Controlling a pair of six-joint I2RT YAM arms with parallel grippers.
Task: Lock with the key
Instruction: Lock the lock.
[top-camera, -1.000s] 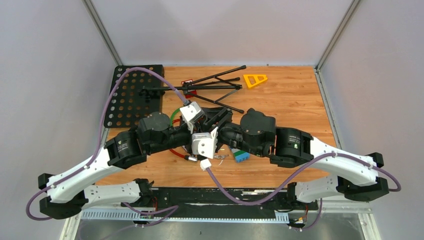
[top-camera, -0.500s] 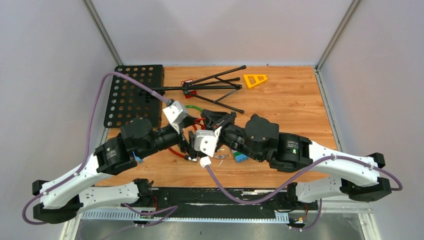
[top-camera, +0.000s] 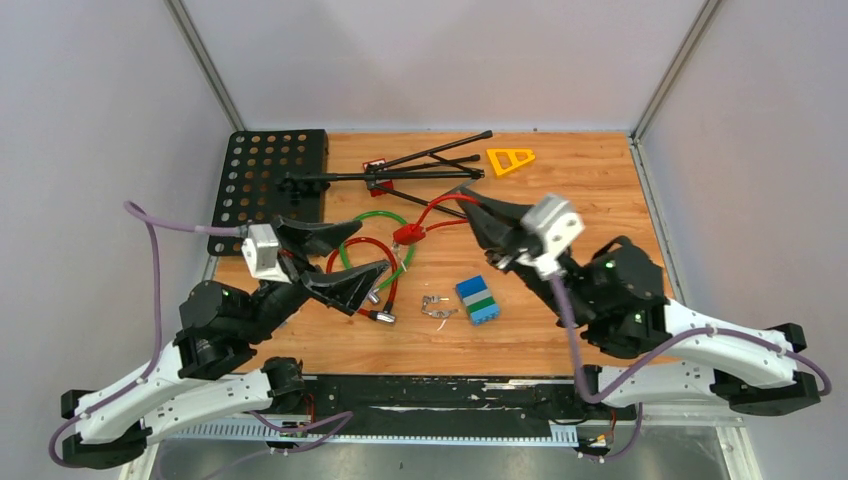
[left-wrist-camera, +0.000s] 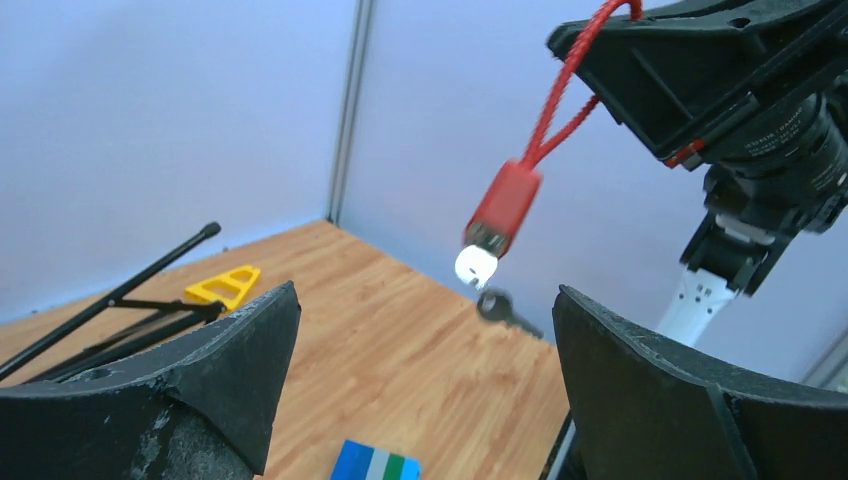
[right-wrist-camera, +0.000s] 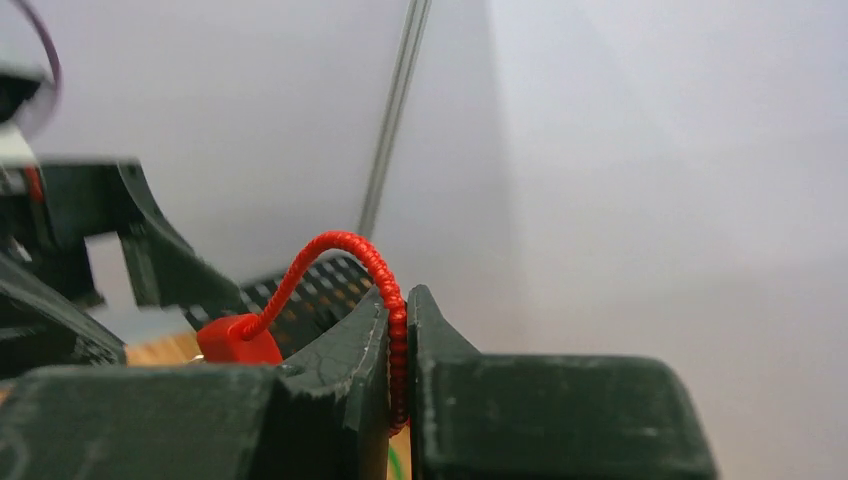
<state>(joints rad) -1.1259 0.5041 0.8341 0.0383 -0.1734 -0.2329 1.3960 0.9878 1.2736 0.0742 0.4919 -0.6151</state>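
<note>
- wooden table (top-camera: 560, 200) between grey walls. the red cable lock (top-camera: 407, 235) is a braided cord with a blocky red body, which hangs just below the right gripper (top-camera: 474, 205).
- right gripper pinches the cord tight; left gripper (top-camera: 366, 248) gapes wide and empty, facing the lock body.
- keys (top-camera: 437, 305) lie on the table below and between the two grippers.
- a second ago both wrists huddled mid-table; now they are apart and the cord is lifted.

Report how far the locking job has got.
Done: the right gripper has its jaws shut on the red cable; the lock body hangs from it, a key at its end. In hand: the left gripper is open, holding nothing. Left: turning the key remains.
</note>
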